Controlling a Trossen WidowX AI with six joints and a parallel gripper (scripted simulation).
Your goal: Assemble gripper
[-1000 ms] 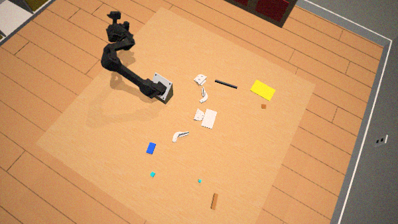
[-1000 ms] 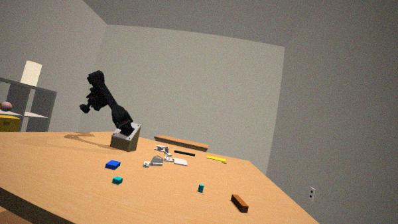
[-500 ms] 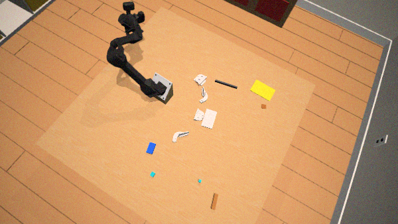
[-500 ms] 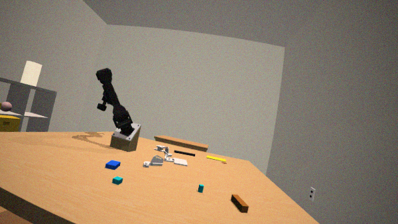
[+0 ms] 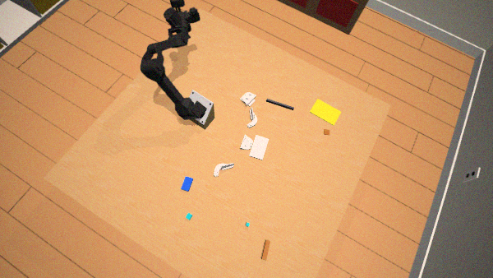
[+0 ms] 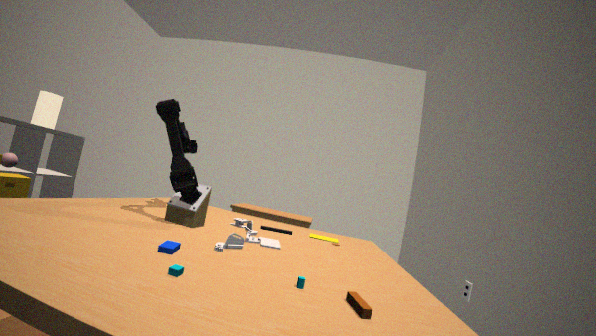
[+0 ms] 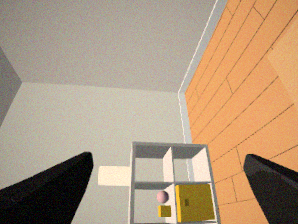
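The shelf unit (image 6: 62, 134) (image 7: 133, 185) was cut off in the exterior and wrist views. The jaws' gear teeth were too small to tell.
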